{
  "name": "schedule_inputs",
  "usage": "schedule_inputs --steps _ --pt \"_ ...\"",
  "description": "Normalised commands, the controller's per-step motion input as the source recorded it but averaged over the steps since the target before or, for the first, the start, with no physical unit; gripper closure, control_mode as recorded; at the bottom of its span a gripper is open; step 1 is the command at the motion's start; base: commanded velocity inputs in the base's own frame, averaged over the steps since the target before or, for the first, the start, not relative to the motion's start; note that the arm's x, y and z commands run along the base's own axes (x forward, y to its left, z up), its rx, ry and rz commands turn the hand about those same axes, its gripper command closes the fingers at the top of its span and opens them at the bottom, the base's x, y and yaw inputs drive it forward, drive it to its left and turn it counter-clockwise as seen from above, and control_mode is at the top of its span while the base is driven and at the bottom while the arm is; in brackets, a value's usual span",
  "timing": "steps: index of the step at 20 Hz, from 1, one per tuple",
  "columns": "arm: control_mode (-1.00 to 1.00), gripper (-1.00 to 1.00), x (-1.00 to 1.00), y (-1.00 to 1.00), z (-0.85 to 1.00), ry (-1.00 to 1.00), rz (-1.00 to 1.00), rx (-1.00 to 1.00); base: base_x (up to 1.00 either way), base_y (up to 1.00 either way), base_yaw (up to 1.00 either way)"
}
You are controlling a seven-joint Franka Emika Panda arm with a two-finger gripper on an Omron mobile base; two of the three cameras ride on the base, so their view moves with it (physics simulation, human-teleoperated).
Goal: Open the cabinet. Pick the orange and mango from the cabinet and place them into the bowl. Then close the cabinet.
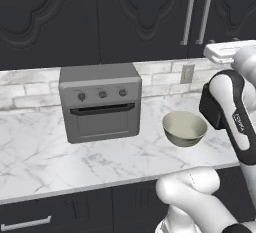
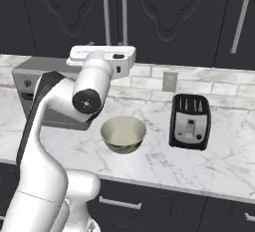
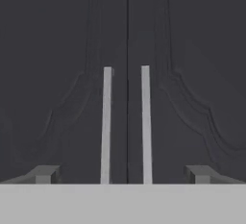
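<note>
The black cabinet (image 1: 150, 17) (image 2: 74, 12) hangs above the counter with both doors closed. Its two vertical silver handles (image 3: 106, 122) (image 3: 146, 122) stand side by side at the seam. My gripper (image 3: 122, 175) faces that seam from a short distance, open wide, with a grey fingertip (image 3: 45, 174) low on each side and nothing between them. The white hand (image 2: 102, 57) sits level with the handles' lower ends. The cream bowl (image 1: 182, 138) (image 2: 122, 146) rests empty on the marble counter below the hand. The orange and mango are hidden behind the closed doors.
A grey toaster oven (image 1: 100, 102) stands on the counter left of the bowl. A black toaster (image 2: 190, 121) stands to the bowl's right. Dark drawers (image 1: 30, 222) run under the counter edge. A wall outlet (image 1: 187, 73) is on the brick backsplash.
</note>
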Motion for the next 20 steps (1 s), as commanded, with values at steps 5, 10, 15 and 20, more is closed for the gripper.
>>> schedule_inputs --steps 5,10,15,20 --pt "-1.0 -1.0 0.69 -0.17 -0.01 0.0 0.0 0.0 0.0 0.0 0.0" --pt "-1.0 -1.0 0.6 -0.2 0.0 0.0 0.03 0.0 0.0 0.0 0.0" --pt "-1.0 -1.0 0.59 -0.16 0.0 0.0 0.03 0.0 0.0 0.0 0.0" --pt "-1.0 -1.0 0.6 -0.17 -0.02 0.0 0.03 0.0 0.0 0.0 0.0"
